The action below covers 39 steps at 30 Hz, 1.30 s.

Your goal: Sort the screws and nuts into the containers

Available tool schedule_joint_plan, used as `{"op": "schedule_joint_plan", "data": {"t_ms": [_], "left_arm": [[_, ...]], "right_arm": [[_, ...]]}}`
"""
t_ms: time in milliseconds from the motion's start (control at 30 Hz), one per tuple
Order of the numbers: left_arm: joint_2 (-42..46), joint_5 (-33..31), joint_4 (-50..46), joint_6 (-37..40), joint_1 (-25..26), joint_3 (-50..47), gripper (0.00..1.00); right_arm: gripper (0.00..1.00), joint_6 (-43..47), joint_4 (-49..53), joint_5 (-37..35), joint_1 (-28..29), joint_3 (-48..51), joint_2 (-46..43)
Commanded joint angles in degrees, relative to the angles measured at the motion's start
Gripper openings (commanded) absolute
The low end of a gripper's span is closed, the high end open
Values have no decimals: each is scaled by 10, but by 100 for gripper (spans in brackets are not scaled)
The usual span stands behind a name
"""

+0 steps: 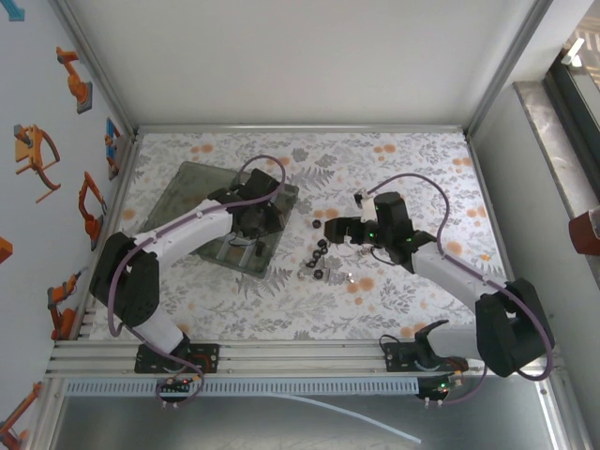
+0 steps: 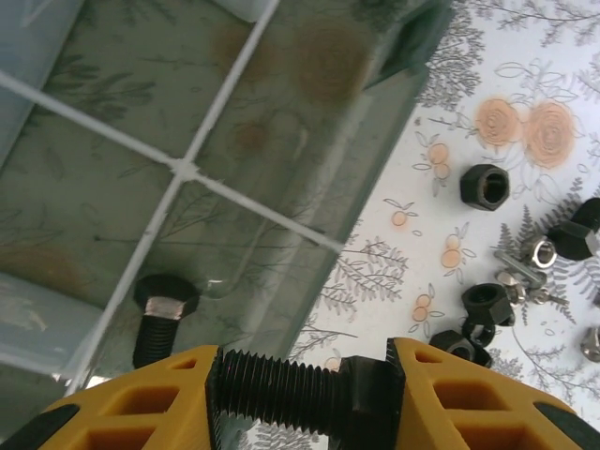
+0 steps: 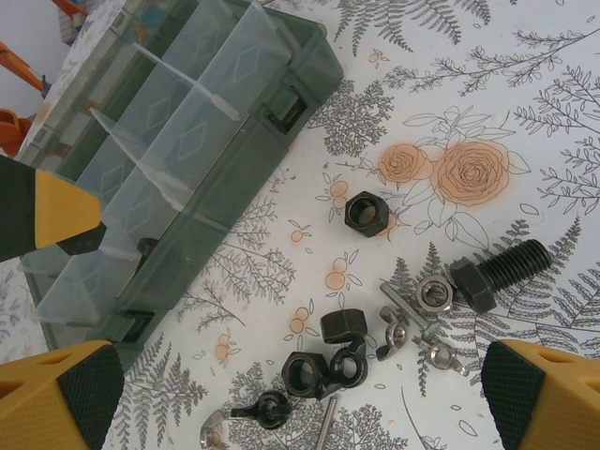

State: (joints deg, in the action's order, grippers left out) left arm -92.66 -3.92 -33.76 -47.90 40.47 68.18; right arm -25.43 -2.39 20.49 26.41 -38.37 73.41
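My left gripper point(image 2: 306, 392) is shut on a black screw point(image 2: 281, 382), held crosswise between the orange fingers above the near edge of the smoky-grey containers point(image 2: 281, 141). Another black screw point(image 2: 161, 309) lies in the compartment just below. From above, the left gripper point(image 1: 251, 223) hangs over the organizer box point(image 1: 192, 187). My right gripper point(image 3: 300, 401) is open above the loose pile on the table. Under it lie black nuts point(image 3: 366, 213) point(image 3: 306, 373), a black screw point(image 3: 497, 272) and a silvery nut point(image 3: 433, 295). The right gripper point(image 1: 336, 228) sits just right of the box.
The pile of loose hardware point(image 1: 319, 258) lies on the flowered tablecloth between the two arms. Silvery wing nuts point(image 3: 441, 354) and a thin silvery pin point(image 3: 403, 305) are mixed in. The box's flat lid point(image 1: 183, 178) lies open toward the back left.
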Motion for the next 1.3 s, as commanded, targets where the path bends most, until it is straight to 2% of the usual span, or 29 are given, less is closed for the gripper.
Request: {"op": "schedule_joint_plan", "data": {"t_ms": [0,233,433,567,800,1100,1200,1267], "left_arm": [[27,-34,-29,-47,0,-20,35],[52,-53,-12,-63,2,-67,36],[-6,-51,-2,-41,1,-44,38],[-37,-79,-5,-34,-1,-18,42],[-72,-88,-23,-11,-1,38,49],[-60,-100,-29,-10,4,43,58],[-36,-99,1,22,17,36,63],[-14,-74,43,74,31,30,65]], "right_arm": [[99,14,-41,2,7,13,3],[99,26,-28,15,7,8,24],[99,22,-28,8,7,16,6],[99,21,-22,-7,7,33,-15],[99,35,5,-24,7,39,-26],[99,34,6,-37,7,26,9],[99,38,44,-69,5,1,28],[100,47,86,-90,3,-25,45]]}}
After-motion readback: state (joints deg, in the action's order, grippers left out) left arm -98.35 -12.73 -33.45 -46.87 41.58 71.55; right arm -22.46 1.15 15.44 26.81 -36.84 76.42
